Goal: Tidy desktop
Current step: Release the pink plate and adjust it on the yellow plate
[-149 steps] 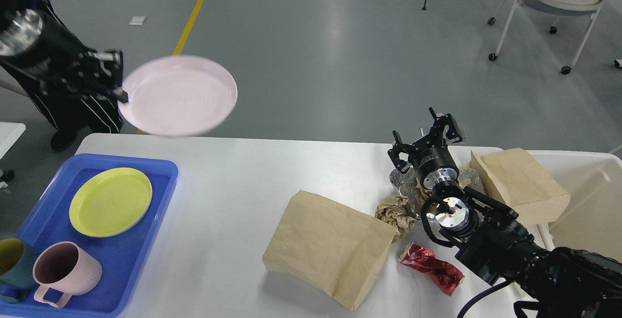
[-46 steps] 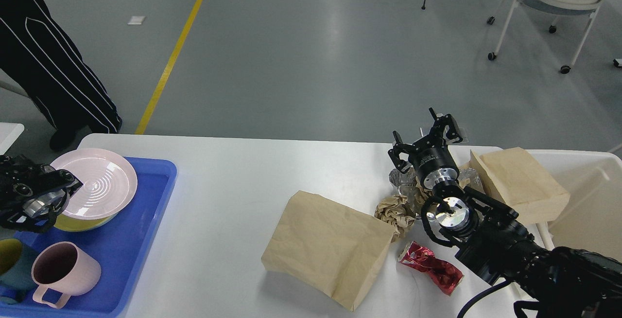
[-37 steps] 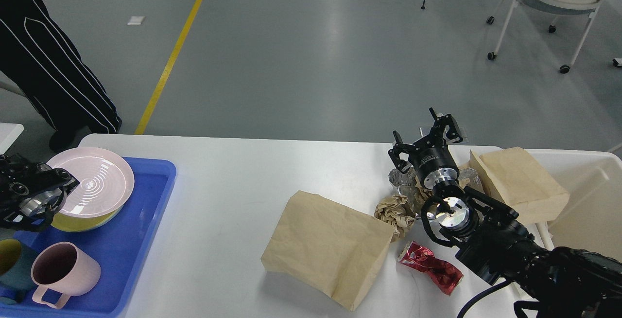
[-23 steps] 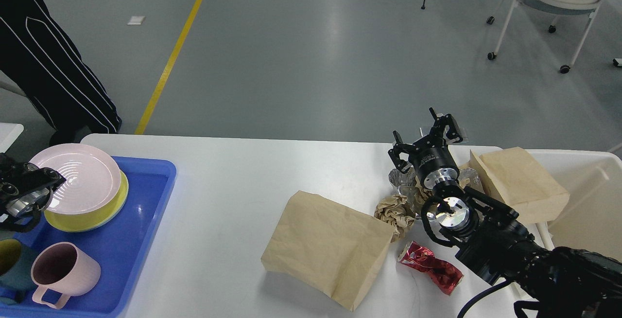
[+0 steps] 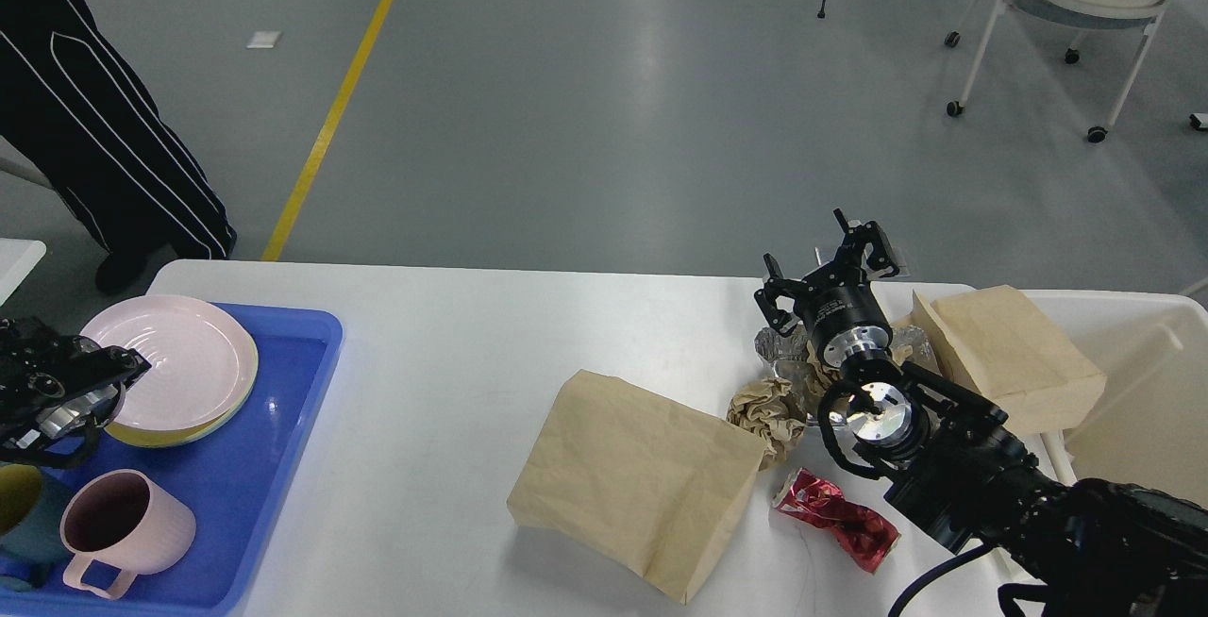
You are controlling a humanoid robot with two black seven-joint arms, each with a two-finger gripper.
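The white counter [image 5: 444,343] fills the lower half of the frame, running from the blue tray [image 5: 274,466] at the lower left to an off-white bin [image 5: 1147,381] at the right edge. On the tray a pink plate [image 5: 175,374] sits on top of a yellow plate [image 5: 203,428], with a pink mug [image 5: 127,527] and a dark green mug [image 5: 17,518] nearer the bottom corner.

The left pincer [image 5: 113,376] sits at the left rim of the pink plate. It is dark and seen end-on, but it still grips the rim. The plate is still being moved into place on the yellow one, so I judge the stacking step is not yet at its end.

The right pincer [image 5: 830,263] hangs at centre right with its fingers spread and nothing between them, above a heap of rubbish: a crumpled clear wrapper [image 5: 779,353], a brown paper ball [image 5: 769,409], and a red foil wrapper [image 5: 835,518] lower down. A large paper bag [image 5: 637,480] lies flat in the middle, and a smaller paper bag [image 5: 1010,353] rests against the bin.

Next, I reckon, the left arm needs to let go and draw clear without dragging the plate, and the right pincer must drop onto one scrap and carry it to the bin.
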